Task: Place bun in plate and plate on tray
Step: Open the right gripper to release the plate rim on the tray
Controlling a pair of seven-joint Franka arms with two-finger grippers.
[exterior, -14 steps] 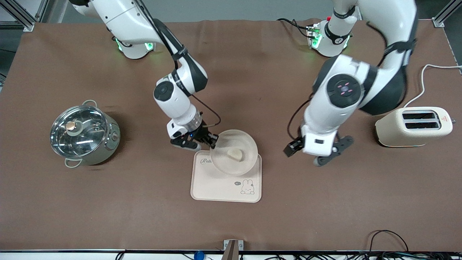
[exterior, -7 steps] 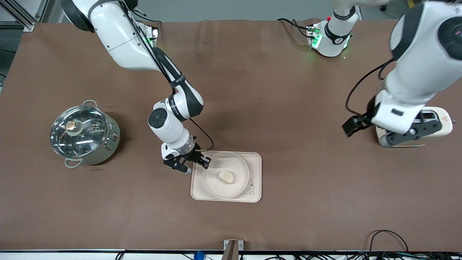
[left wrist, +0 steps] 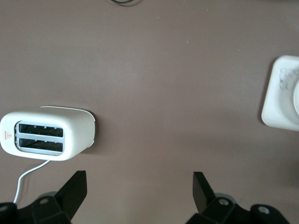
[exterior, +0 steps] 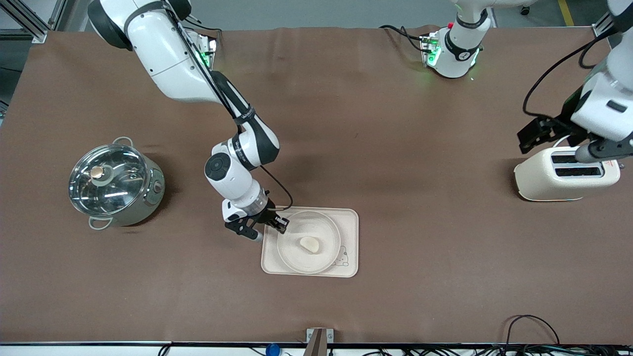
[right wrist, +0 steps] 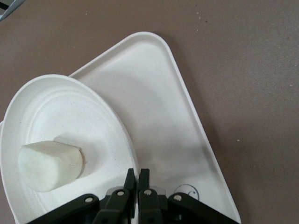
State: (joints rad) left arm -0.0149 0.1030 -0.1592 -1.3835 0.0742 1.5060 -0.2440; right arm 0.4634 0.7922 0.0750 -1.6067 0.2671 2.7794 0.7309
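The bun (exterior: 310,244) lies in the round plate (exterior: 322,225), which sits on the rectangular tray (exterior: 349,232) and hides part of its rabbit drawing. My right gripper (exterior: 283,223) is shut on the plate's rim at the edge toward the right arm's end. In the right wrist view the gripper (right wrist: 138,173) pinches the rim of the plate (right wrist: 70,112), with the bun (right wrist: 51,163) beside it and the tray (right wrist: 154,93) under it. My left gripper (exterior: 606,148) is open and empty, up over the toaster; it shows in the left wrist view (left wrist: 140,186).
A cream toaster (exterior: 564,173) with a white cord stands at the left arm's end; it shows in the left wrist view (left wrist: 46,135), with a tray corner (left wrist: 280,107) at the edge. A steel pot with a glass lid (exterior: 114,180) stands at the right arm's end.
My right gripper brought the plate with the bun down onto the tray and still holds its rim. My left arm swung up and away to over the toaster.
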